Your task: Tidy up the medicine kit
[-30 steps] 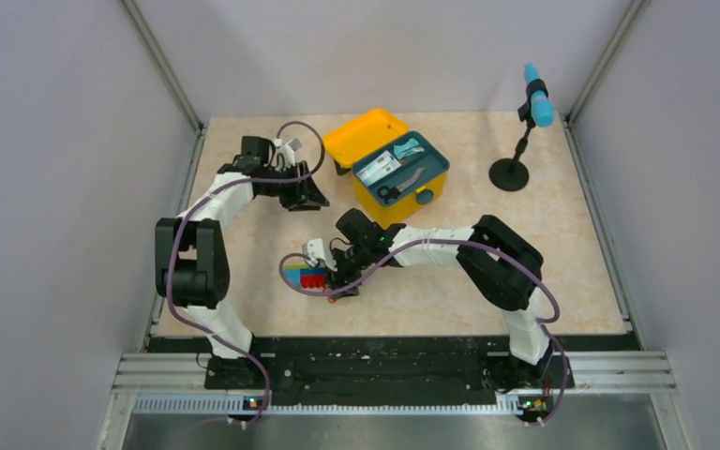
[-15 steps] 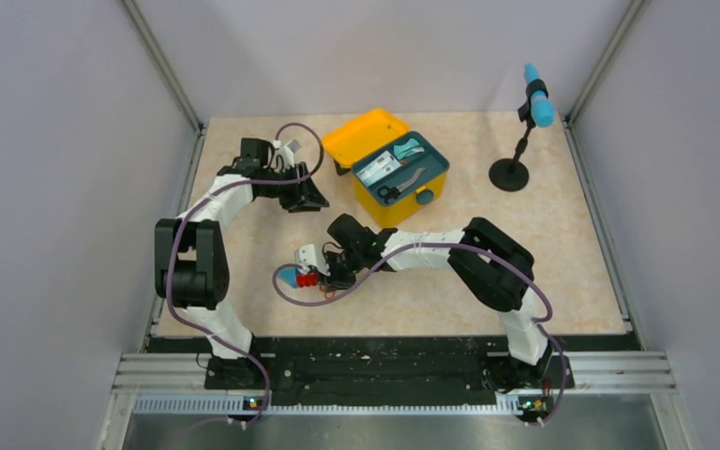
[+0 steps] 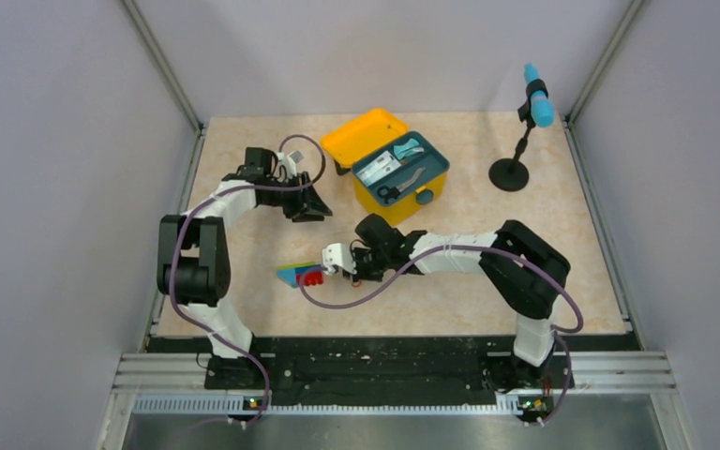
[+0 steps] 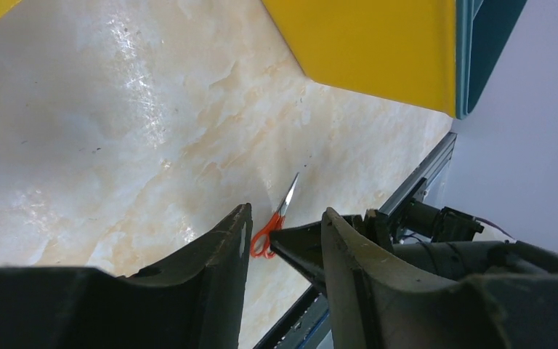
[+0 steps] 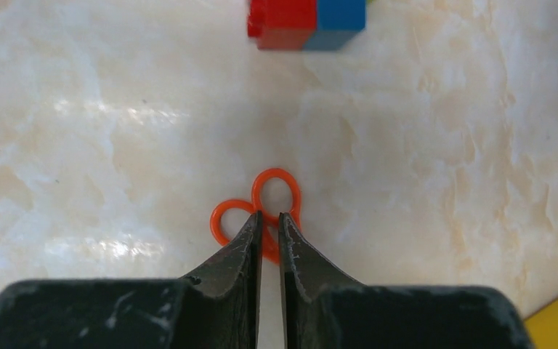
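The medicine kit is a yellow box at the back centre. Its lid is folded open, and a dark teal tray with small tools lies inside. Its yellow wall fills the top of the left wrist view. My right gripper is low over the table in front of the kit, shut on the handle loops of small orange scissors. My left gripper hangs open and empty left of the kit, pointing toward the scissors.
A multicoloured toy block lies just left of the right gripper. A black stand with a blue top is at the back right. Purple cables loop around both arms. Grey walls enclose the table.
The right gripper has closed on the scissors' handles and drawn back to the right, away from the toy block. The left gripper has shifted slightly toward the centre.
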Robot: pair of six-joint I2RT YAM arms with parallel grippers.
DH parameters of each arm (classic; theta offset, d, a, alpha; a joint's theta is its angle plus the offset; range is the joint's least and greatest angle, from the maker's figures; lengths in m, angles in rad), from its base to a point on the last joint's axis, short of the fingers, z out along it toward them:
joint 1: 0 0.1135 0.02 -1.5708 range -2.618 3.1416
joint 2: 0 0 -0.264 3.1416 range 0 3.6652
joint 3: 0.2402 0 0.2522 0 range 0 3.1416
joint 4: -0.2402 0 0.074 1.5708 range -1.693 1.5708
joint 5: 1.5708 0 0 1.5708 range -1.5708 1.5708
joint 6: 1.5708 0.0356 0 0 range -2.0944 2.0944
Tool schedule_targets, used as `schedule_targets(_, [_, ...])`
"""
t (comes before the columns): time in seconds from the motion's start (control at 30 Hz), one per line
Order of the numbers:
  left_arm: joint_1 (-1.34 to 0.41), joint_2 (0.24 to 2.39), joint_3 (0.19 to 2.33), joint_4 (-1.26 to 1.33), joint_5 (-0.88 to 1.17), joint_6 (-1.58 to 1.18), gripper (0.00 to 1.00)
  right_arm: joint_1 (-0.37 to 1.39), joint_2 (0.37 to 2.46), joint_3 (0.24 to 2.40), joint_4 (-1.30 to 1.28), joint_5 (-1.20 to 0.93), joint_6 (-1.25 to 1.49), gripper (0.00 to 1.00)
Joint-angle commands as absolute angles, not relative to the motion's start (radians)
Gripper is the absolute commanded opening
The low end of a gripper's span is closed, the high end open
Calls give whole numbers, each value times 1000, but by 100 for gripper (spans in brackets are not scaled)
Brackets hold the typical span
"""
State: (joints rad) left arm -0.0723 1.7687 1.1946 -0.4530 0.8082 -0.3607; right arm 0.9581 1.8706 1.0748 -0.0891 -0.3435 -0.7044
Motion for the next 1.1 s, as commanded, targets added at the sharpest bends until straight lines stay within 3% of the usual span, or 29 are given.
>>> schedule_targets(0.0, [-83,1780,1201,-418,837,-367,45,896,1872,1028,-255,-312,-687,11])
schedule_targets(0.33, [-94,1799,1214,-422,852,-371,45,882,1817,1108,-240,-413,-621,39])
schedule_targets(0.6, [-104,1815,1159,-396,869,-433,45,882,1898,1147,-253,-472,-641,47])
schedule_targets(0.67, [-104,1820,1141,-383,866,-461,45,882,1925,1145,-259,-477,-665,44])
schedule_targets(0.83, [-111,1844,1130,-399,870,-488,45,882,1954,1118,-271,-446,-709,16])
schedule_targets(1.07, [-146,1863,1069,-389,868,-512,45,882,1924,1046,-167,-379,-694,8])
